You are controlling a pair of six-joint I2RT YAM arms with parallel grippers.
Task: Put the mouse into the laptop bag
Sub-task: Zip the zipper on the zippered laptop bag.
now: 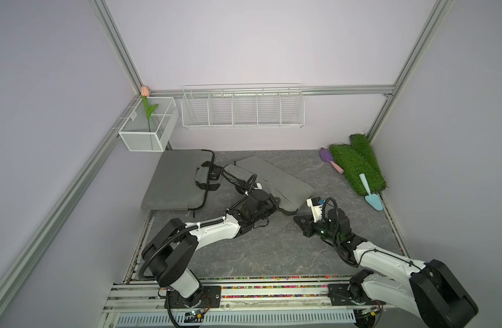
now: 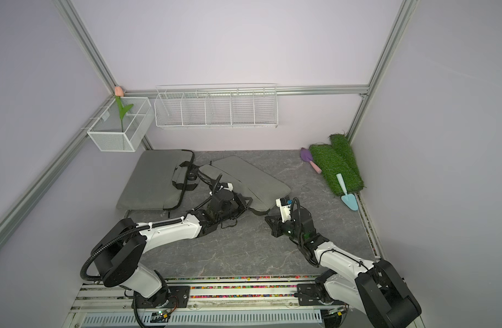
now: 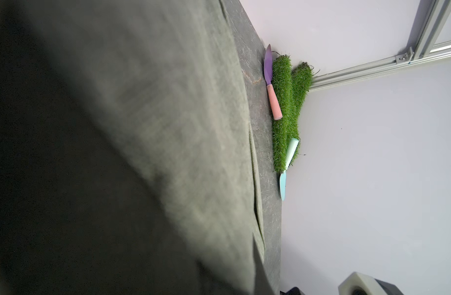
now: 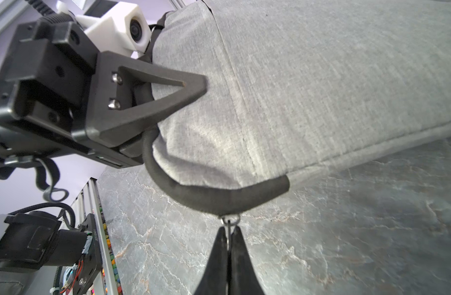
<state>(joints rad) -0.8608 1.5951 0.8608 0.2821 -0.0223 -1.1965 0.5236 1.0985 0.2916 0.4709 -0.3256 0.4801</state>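
The left gripper (image 4: 200,88) is clamped on a corner of the grey laptop bag (image 4: 321,76). The right gripper (image 4: 228,236) has its fingers pinched together on the metal zipper pull (image 4: 229,221) at that same corner. What looks like the black mouse (image 1: 214,173) lies outside, between this bag and a second grey bag (image 1: 173,179).

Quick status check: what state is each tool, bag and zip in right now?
left tool: shut on the centre laptop bag at its near corner.
right tool: shut on the zipper pull.
centre laptop bag: lying slantwise; how far unzipped, cannot tell.
zipper pull: pinched, at that bag's near corner.
second laptop bag: lying flat, untouched.
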